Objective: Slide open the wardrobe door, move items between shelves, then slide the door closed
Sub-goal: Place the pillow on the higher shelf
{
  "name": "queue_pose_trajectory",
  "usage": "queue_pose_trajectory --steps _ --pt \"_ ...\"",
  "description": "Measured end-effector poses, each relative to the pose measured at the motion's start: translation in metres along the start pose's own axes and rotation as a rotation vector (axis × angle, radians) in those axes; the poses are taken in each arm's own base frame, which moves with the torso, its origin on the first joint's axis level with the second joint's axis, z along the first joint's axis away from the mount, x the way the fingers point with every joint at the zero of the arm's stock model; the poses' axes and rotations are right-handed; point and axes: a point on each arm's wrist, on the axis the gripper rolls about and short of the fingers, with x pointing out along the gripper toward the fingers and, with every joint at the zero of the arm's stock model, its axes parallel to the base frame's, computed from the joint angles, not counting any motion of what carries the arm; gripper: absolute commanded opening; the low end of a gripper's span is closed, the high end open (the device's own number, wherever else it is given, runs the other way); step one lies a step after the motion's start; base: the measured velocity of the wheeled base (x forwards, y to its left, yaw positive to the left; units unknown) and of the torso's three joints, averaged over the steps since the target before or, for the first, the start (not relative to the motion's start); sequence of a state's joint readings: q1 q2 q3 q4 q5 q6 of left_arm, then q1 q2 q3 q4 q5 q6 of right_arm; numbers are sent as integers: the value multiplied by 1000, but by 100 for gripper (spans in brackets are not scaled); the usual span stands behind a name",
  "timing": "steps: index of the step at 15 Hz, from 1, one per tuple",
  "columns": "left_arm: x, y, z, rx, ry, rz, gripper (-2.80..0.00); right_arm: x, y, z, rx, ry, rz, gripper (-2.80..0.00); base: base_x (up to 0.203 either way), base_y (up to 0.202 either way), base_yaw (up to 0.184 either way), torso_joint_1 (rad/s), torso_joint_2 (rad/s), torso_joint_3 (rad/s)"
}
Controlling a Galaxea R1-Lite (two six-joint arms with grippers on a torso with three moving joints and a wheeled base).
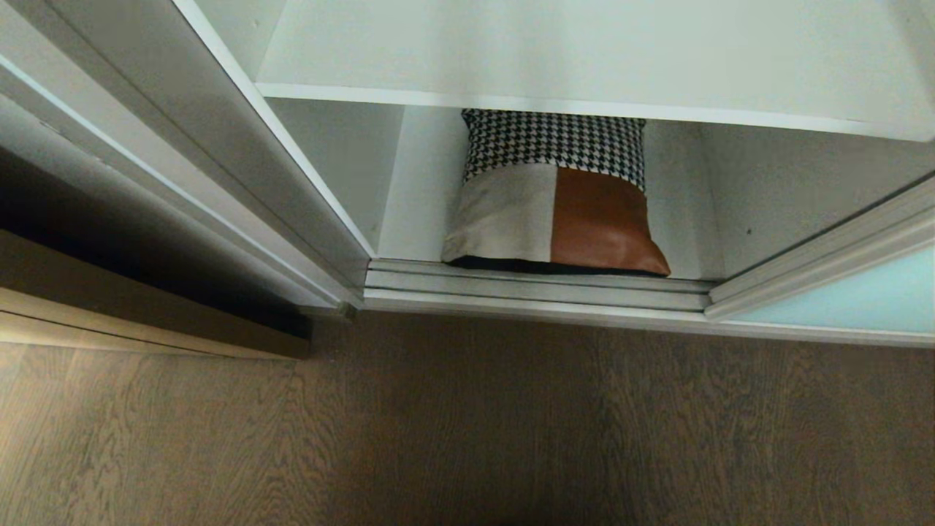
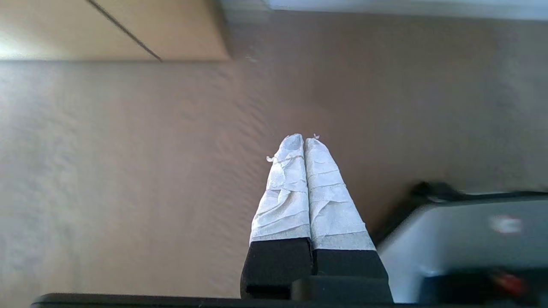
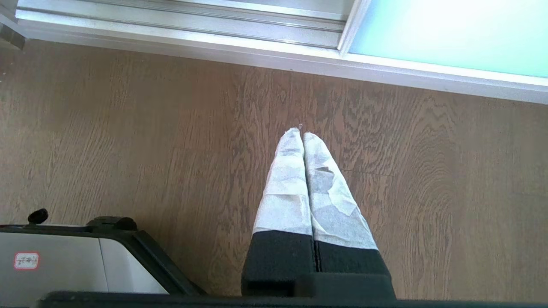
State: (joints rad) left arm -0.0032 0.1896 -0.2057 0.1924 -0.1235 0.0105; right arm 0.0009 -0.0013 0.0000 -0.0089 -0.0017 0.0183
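The cushion (image 1: 555, 201) leans in the lowest wardrobe compartment under a white shelf (image 1: 584, 51), well ahead of both claws; left claw (image 2: 304, 139) and right claw (image 3: 302, 133) hang closed, empty, over the wooden floor (image 3: 128, 128).

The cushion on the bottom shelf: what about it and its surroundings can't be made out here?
- Cushion: its top edge is hidden in the head view by the upper shelf.
- Sliding wardrobe door: cut off by the right edge in the head view.
- Neither arm shows in the head view.
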Motion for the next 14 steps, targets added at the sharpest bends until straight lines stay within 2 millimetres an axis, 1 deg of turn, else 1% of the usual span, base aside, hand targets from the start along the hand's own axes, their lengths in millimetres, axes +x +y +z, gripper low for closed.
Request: queue_pose_trajectory --steps 1,3,5,6,8,10,12,14 --pt "6 0 13 -34 47 -32 -280 0 0 0 0 0 1 -280 0 0 0 0 0 0" --pt "27 2 38 -106 153 -93 -280 0 0 0 0 0 0 -280 0 0 0 0 0 0" --pt "64 5 58 -168 270 -144 -280 0 0 0 0 0 0 -280 0 0 0 0 0 0" --pt "85 7 63 -192 324 -163 -280 0 0 0 0 0 0 -280 0 0 0 0 0 0" --pt "131 9 66 -223 408 -207 -280 0 0 0 0 0 0 -280 0 0 0 0 0 0" --pt "173 6 63 -240 450 -255 -280 0 0 0 0 0 0 -280 0 0 0 0 0 0" --pt "215 -3 59 -278 456 -303 -280 0 0 0 0 0 0 -280 0 0 0 0 0 0" --pt "252 -18 56 -330 426 -352 -280 0 0 0 0 0 0 -280 0 0 0 0 0 0"
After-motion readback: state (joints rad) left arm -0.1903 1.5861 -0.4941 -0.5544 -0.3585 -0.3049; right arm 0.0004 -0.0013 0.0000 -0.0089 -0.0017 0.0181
